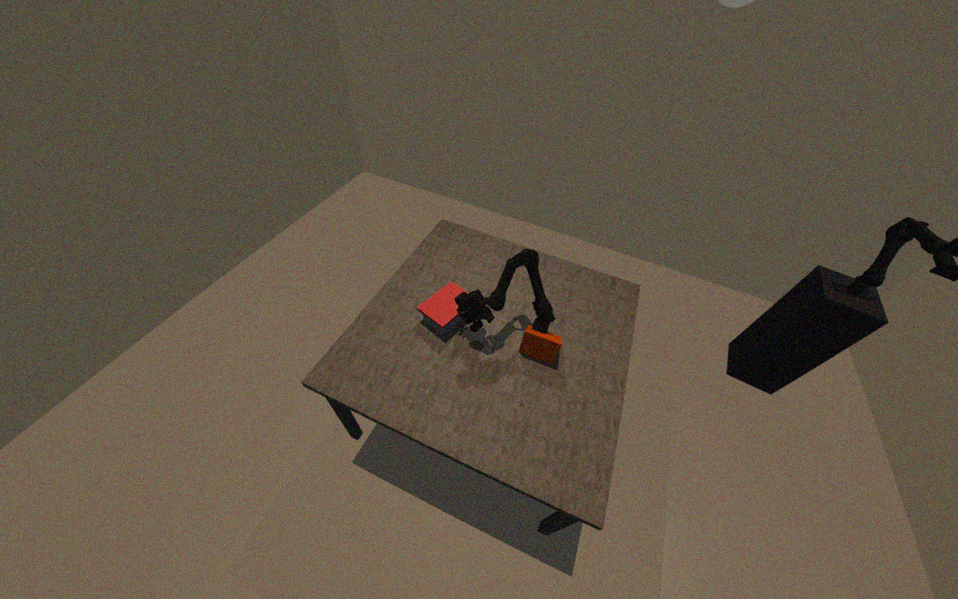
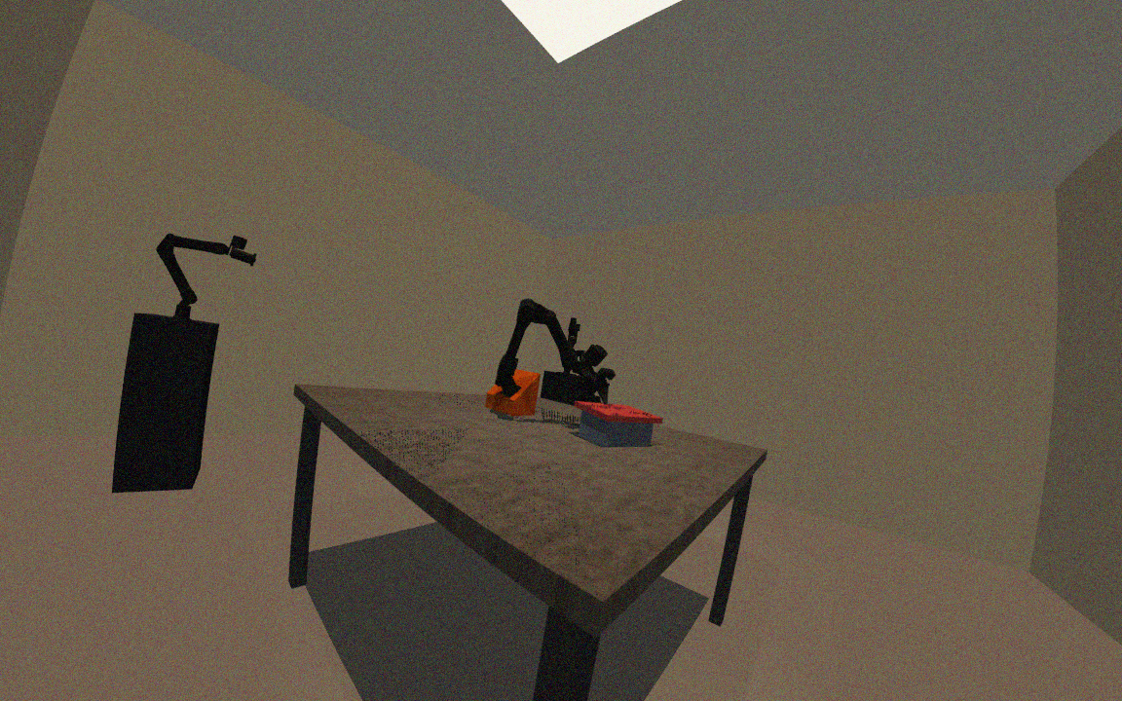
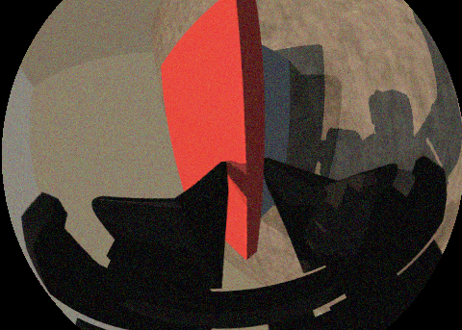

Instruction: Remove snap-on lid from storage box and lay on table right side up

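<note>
Wrist view, flat square-edged red lid (image 1: 441, 304) (image 2: 618, 412) (image 3: 207, 94) pinched by black end effector (image 1: 460, 316) (image 2: 605, 402) (image 3: 244, 165), boxy blue storage box (image 1: 441, 328) (image 2: 616, 431) (image 3: 277, 104) beneath.

Room, bare-walled, robot work area; exact kind not determinable, nearest to a lab.

Comprising: plain tan walls (image 1: 170, 111) (image 2: 809, 349); grey ceiling (image 2: 722, 113), with one bright white panel (image 2: 574, 21); smooth pinkish-beige floor (image 1: 170, 432) (image 2: 24, 567); one freestanding counter (image 1: 527, 417) (image 2: 495, 488), mottled brown top, dark straight legs; one jointed black arm (image 1: 504, 283) (image 2: 515, 335) at an orange block (image 1: 540, 347) (image 2: 523, 396) on that counter; one dark tall pedestal (image 1: 795, 334) (image 2: 166, 400), standing apart, bearing a second black arm (image 1: 893, 242) (image 2: 172, 261). Lighting dim.
</note>
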